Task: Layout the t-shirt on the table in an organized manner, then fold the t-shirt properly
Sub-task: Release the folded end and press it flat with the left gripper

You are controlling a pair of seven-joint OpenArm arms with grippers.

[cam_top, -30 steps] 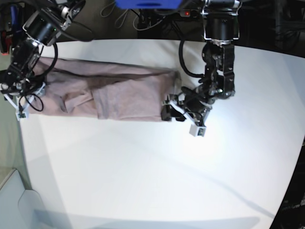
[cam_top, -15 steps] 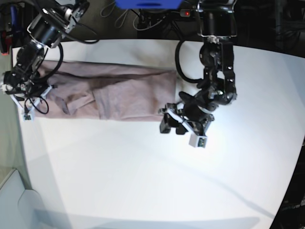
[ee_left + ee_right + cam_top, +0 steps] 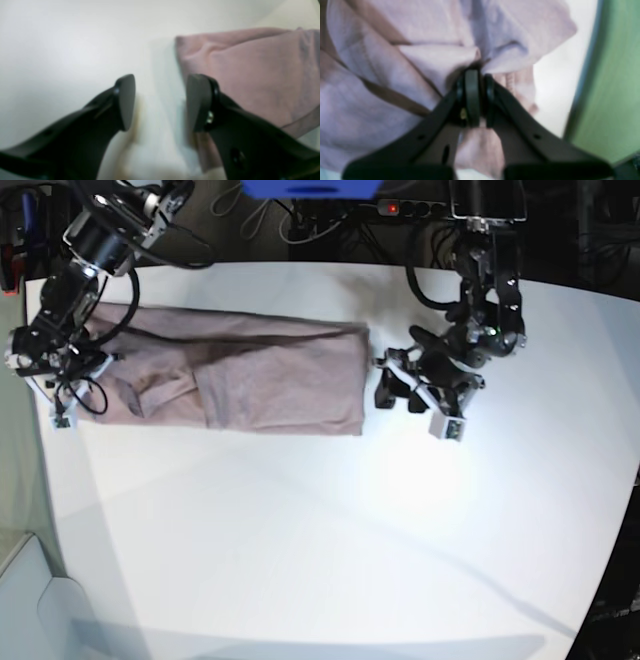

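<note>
Only the right wrist view shows the right fingers [image 3: 472,97] pinching the t-shirt [image 3: 395,75]; left fingers [image 3: 126,102] gape, empty.

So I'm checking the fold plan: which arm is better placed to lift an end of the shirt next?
The right. The right gripper is already shut on the t-shirt at its end, while the left gripper hangs open over bare table, beside the other end.

Right gripper [image 3: 476,75] with black jaws pressed together on a bunched fold of the mauve t-shirt [image 3: 395,62], white table [image 3: 557,82] beyond its edge, blurred green surface [image 3: 612,87] at right
</note>
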